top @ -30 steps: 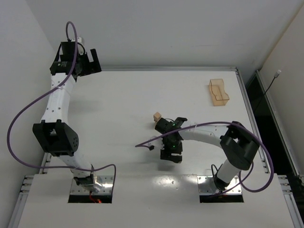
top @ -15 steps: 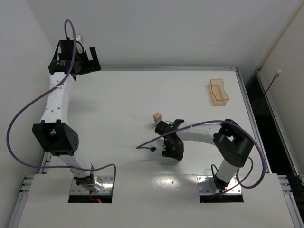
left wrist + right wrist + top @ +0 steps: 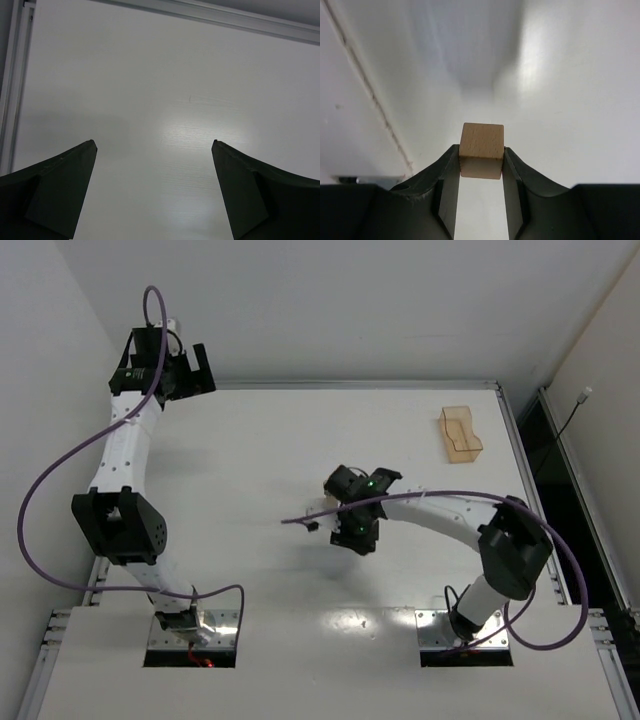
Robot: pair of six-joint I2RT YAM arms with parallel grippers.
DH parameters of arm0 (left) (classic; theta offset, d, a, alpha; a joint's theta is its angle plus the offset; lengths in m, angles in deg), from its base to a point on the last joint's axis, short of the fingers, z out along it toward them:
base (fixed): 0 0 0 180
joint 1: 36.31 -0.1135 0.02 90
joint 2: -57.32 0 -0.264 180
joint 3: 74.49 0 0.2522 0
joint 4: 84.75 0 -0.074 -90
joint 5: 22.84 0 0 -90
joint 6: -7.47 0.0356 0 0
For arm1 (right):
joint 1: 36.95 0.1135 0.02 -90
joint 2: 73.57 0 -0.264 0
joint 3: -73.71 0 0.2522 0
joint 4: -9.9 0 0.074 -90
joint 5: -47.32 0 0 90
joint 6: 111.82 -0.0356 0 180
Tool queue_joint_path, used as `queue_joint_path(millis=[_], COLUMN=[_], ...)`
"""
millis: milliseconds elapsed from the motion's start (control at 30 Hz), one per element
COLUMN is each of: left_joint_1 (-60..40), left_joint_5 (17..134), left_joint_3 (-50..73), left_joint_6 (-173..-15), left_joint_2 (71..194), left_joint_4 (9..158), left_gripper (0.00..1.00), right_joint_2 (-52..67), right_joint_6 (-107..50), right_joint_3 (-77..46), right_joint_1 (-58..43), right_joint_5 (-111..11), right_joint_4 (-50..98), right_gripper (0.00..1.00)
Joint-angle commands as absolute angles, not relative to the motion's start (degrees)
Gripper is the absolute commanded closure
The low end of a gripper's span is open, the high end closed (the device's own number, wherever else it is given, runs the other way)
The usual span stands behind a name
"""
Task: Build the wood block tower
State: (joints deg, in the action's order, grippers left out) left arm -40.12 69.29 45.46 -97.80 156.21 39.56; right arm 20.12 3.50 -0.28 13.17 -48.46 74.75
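Near the table centre, the right claw is clamped on a wooden cube, apparently in the air; at ten o'clock, the left claw stands wide apart.

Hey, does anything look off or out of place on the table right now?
Nothing stands out. The wooden cube sits square between the right gripper's fingertips, the amber tray rests intact near the table's far right edge, and the left gripper hangs open.
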Motion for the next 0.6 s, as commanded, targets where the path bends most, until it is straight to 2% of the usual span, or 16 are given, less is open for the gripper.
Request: queue_joint_path(millis=[0, 167, 267, 567], left_joint_1=[-38.69, -38.68, -38.68, -37.63], left_joint_5=[66.65, 65.41, 65.41, 64.35], left_joint_3=[43.6, 43.6, 43.6, 42.45], left_joint_6=[-96.86, -96.86, -96.86, -96.86], left_joint_2=[152.59, 152.07, 151.45, 150.75], left_joint_4=[42.64, 41.24, 40.71, 42.03], left_gripper=[0.01, 0.01, 0.01, 0.01], right_joint_2=[14.86, 11.85, 21.15, 35.14], right_joint_6=[3.93, 5.34, 3.32, 3.84], right_joint_3=[-10.71, -20.1, -32.66, -49.47], right_joint_1=[9.81, 10.59, 9.55, 4.88], right_joint_5=[-55.22, -57.09, -57.87, -53.93], right_joint_4=[75.17, 73.14, 81.03, 90.11], right_gripper=[1.0, 1.0, 1.0, 1.0])
